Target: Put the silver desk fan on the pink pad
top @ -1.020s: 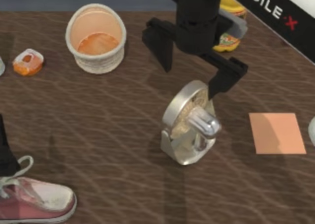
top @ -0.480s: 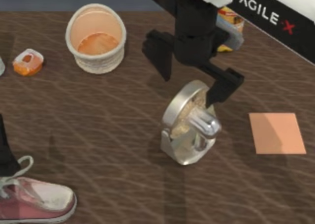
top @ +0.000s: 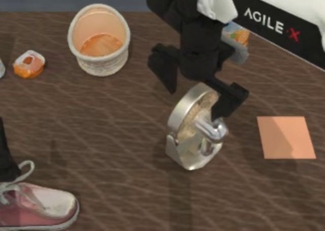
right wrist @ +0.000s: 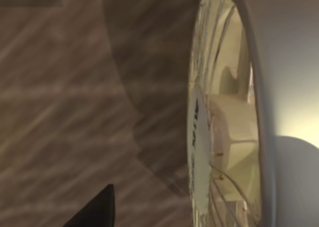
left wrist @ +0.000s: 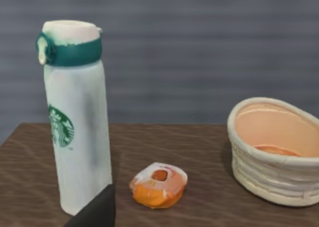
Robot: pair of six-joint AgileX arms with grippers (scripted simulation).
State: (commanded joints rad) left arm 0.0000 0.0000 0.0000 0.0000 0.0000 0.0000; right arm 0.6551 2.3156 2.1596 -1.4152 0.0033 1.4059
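Observation:
The silver desk fan [top: 195,132] stands upright on its flat base near the table's middle, with its stubby motor pointing right. My right gripper [top: 197,86] hangs open over the fan's far upper rim. One finger [top: 163,71] is left of the ring and the other [top: 228,99] is beside the motor. The right wrist view shows the beige grille [right wrist: 224,127] close up and edge-on, with one dark fingertip [right wrist: 97,212] clear of it. The pink pad [top: 285,137] lies flat and bare to the fan's right. My left arm [top: 5,152] is parked at the left edge, and its fingertip [left wrist: 94,212] holds nothing.
A woven basket [top: 99,38] stands at the back left, with an orange wrapped snack [top: 29,63] to its left. A white bottle with a green band [left wrist: 77,122] is by the left edge. A pink-and-white sneaker [top: 38,205] lies front left. An orange-and-grey object [top: 236,38] sits behind the right arm.
My right gripper has moved forward and lower over the fan, still open, so its fingers now sit either side of the ring's top. The fan and pad have not moved.

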